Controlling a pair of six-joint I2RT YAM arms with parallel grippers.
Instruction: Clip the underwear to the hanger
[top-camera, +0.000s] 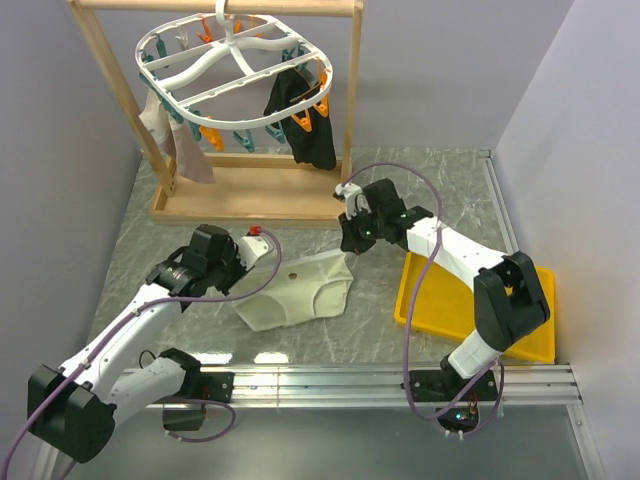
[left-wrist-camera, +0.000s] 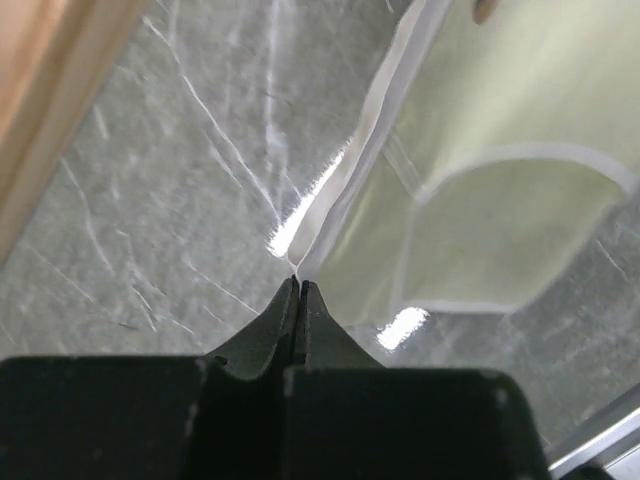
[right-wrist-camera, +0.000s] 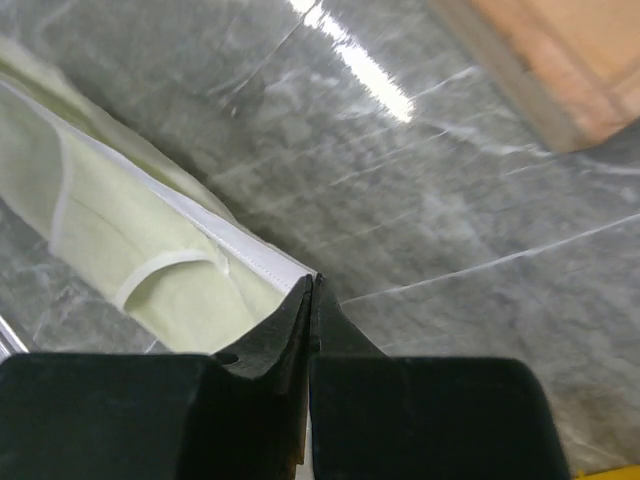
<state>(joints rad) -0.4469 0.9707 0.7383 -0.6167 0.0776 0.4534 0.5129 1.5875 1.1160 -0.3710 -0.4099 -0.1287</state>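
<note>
At the far left the rack (top-camera: 240, 203) stands at the back of the desk (top-camera: 420, 190). The hanger (top-camera: 235, 60) hangs from its top bar, well above the work. A beige-pink cloth (top-camera: 185, 150) is already clipped at the hanger's left side.

The left hand (left-wrist-camera: 298, 292) is held above the desk with its fingers pressed together on the left corner of the waistband. The wrist view shows the white hem running straight into the closed tips. It grips the corner rather than the middle, probably so the band can be pulled taut and offered to a clip as a straight edge.

The underwear (top-camera: 300, 290) hangs between the two hands, in front of the rack's base. Its waistband faces the rack and its dark spot (top-camera: 293, 272) sits just below the band. The leg openings trail toward the arm bases.

Above it, several clips (top-camera: 243, 138) on the hanger's near side dangle free, between the cloth and the black garment (top-camera: 305, 130). That gap looks like the obvious target.

The right hand (right-wrist-camera: 312, 288) mirrors the left, clamped shut on the right corner of the waistband, with the rack's base just beyond it.

The way up looks open, but the rack's base lies close behind both hands and its right post stands near the right arm. A lift should probably go up first and only then back. The yellow tray (top-camera: 440, 305) at the far right lies under the right arm, clear of the lifting path.
</note>
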